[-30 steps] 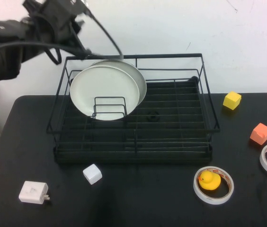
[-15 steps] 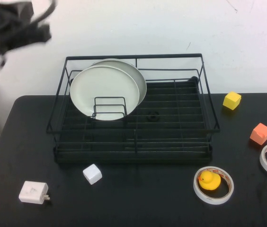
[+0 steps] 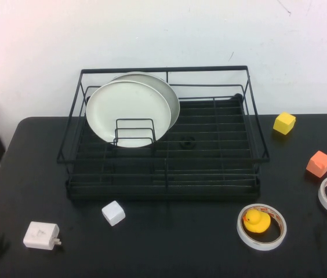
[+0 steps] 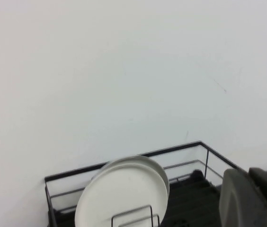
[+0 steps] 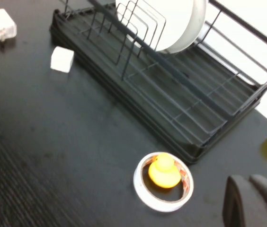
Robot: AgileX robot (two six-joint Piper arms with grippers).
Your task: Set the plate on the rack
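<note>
The plate (image 3: 127,113) stands upright on edge in the far left part of the rack (image 3: 164,174), leaning against a second, duller round plate (image 3: 169,95) just behind it. A small wire divider (image 3: 134,132) rises in front of the plate's lower half. The rack sits on the black desk (image 3: 169,243), its back rail close to the white wall.

Neither hand touches the plate. The left hand (image 4: 254,198) shows only as a dark grey shape at the edge of the left wrist view, held up high facing the wall and the rack's back rail; it is closed and empty. The right hand (image 5: 256,203) is a dark shape low in the right wrist view, over the desk near the yellow rubber duck (image 3: 255,221); it is closed and empty too.

The duck sits inside a roll of tape (image 3: 261,226) in front of the rack's right corner. A white cube (image 3: 113,213) and a white charger (image 3: 40,236) lie in front of the rack's left side
</note>
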